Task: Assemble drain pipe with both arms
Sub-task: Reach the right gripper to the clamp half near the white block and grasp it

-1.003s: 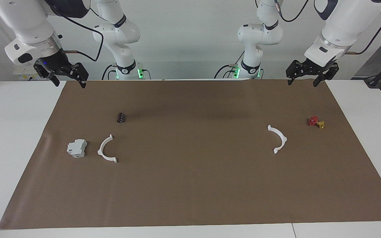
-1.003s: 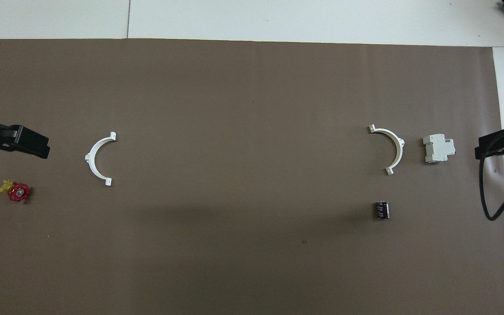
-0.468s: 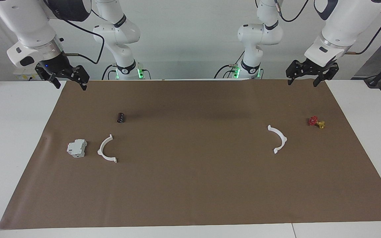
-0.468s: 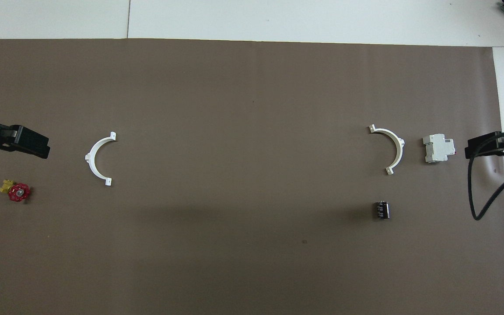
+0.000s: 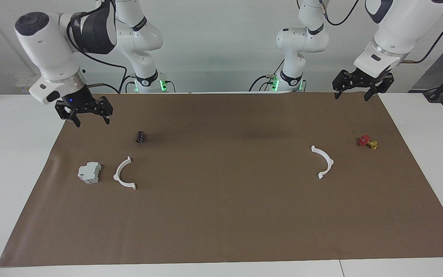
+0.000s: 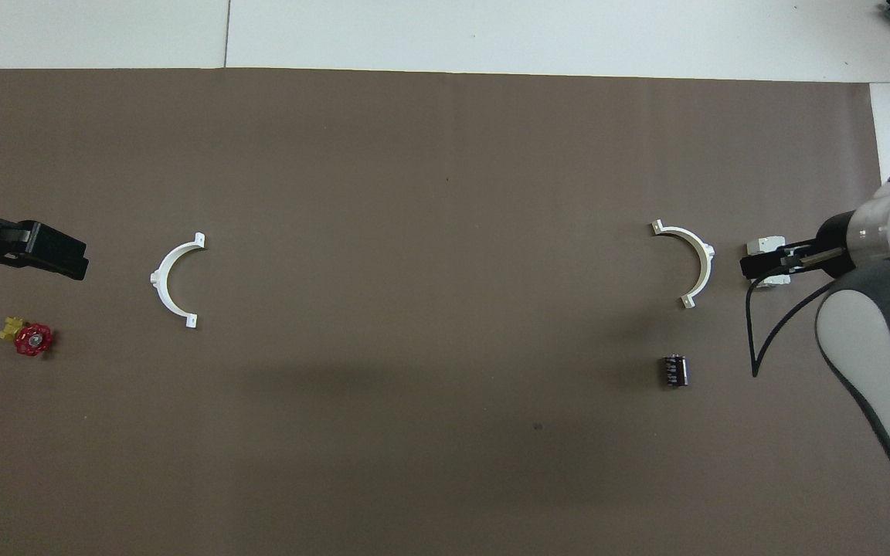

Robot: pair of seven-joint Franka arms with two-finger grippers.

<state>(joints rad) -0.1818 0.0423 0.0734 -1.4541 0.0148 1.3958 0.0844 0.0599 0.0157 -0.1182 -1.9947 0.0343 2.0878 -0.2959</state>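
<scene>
Both hands stand apart and empty: right hand upper left, left hand upper right. Half-rings and lie mid-frame (grey block invites a wrong grab).

Overhead view: right gripper partly covers the grey-white block. Left gripper is cut off at the frame edge.

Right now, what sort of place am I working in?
Probably a robotics lab bench: two white arms mounted at a white table covered by a brown mat, with small parts laid out, including two white half-rings.
</scene>
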